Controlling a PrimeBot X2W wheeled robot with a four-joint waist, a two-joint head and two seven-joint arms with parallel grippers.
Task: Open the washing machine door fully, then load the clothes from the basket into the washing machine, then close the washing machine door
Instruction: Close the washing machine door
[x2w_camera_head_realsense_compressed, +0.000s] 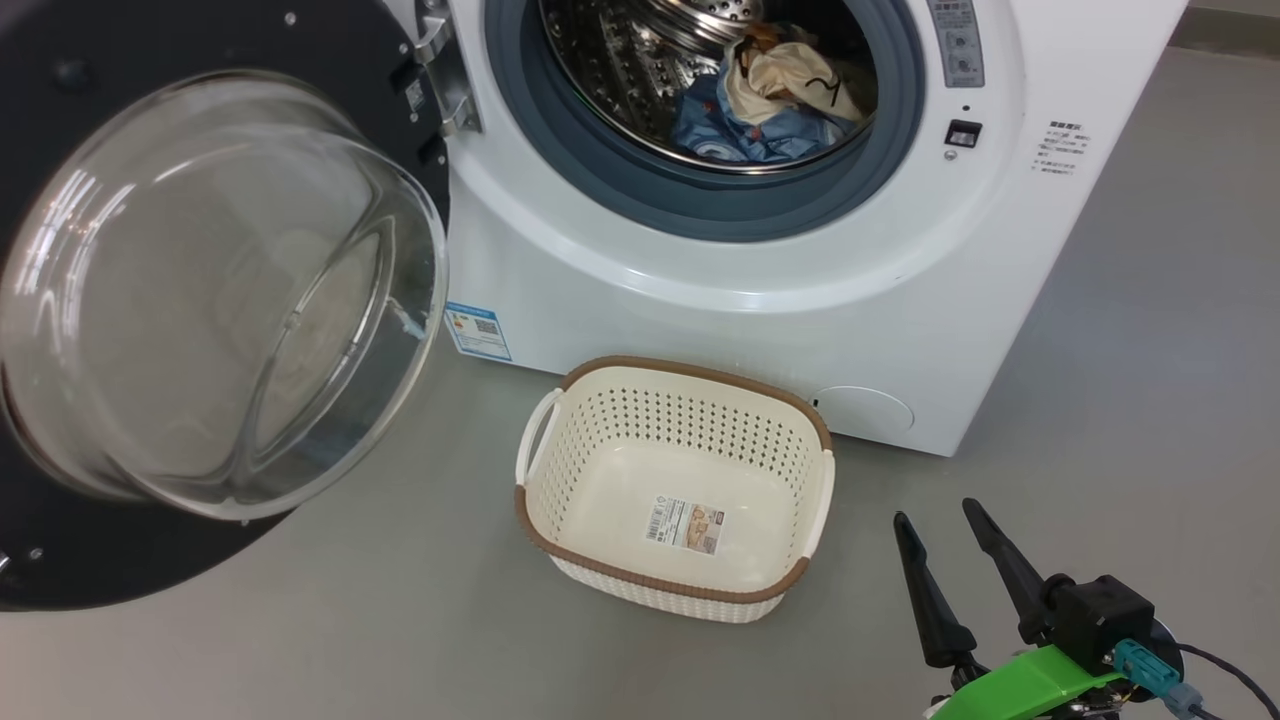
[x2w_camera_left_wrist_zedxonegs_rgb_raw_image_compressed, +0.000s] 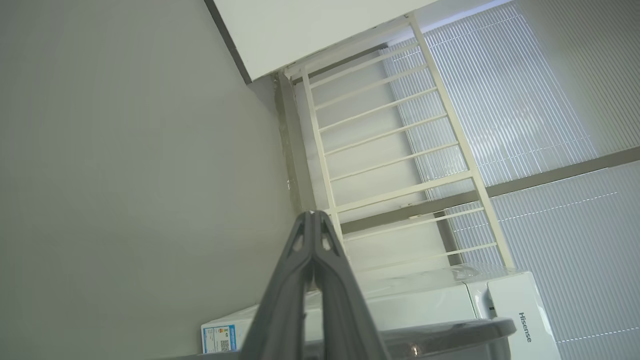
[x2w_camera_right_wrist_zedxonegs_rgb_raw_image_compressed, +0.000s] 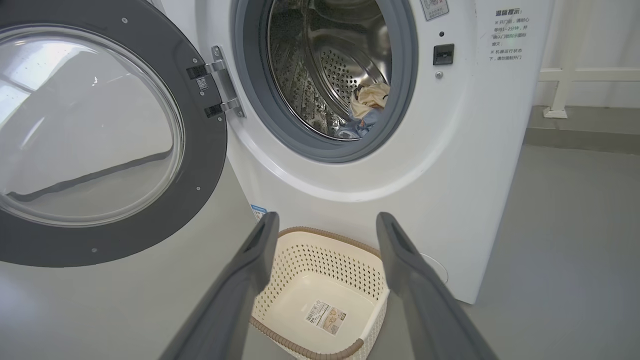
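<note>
The white washing machine (x2w_camera_head_realsense_compressed: 760, 300) stands with its black-rimmed glass door (x2w_camera_head_realsense_compressed: 215, 300) swung wide open to the left. Blue and cream clothes (x2w_camera_head_realsense_compressed: 770, 100) lie inside the steel drum, also seen in the right wrist view as clothes (x2w_camera_right_wrist_zedxonegs_rgb_raw_image_compressed: 367, 107). On the floor in front sits the cream basket (x2w_camera_head_realsense_compressed: 560, 480) with only a label sticker in it; the basket (x2w_camera_right_wrist_zedxonegs_rgb_raw_image_compressed: 300, 250) shows between my right fingers. My right gripper (x2w_camera_head_realsense_compressed: 935, 520) is open and empty, low at the right of the basket. My left gripper (x2w_camera_left_wrist_zedxonegs_rgb_raw_image_compressed: 312, 214) is shut on nothing, pointing about level past the machine toward a wall.
Grey floor (x2w_camera_head_realsense_compressed: 1150, 350) spreads around the machine and basket. In the left wrist view a cream railing (x2w_camera_left_wrist_zedxonegs_rgb_raw_image_compressed: 395, 135) and ribbed wall panels (x2w_camera_left_wrist_zedxonegs_rgb_raw_image_compressed: 550, 100) rise behind the washing machine (x2w_camera_left_wrist_zedxonegs_rgb_raw_image_compressed: 505, 305). A low white rail (x2w_camera_right_wrist_zedxonegs_rgb_raw_image_compressed: 565, 85) stands behind the machine's right side.
</note>
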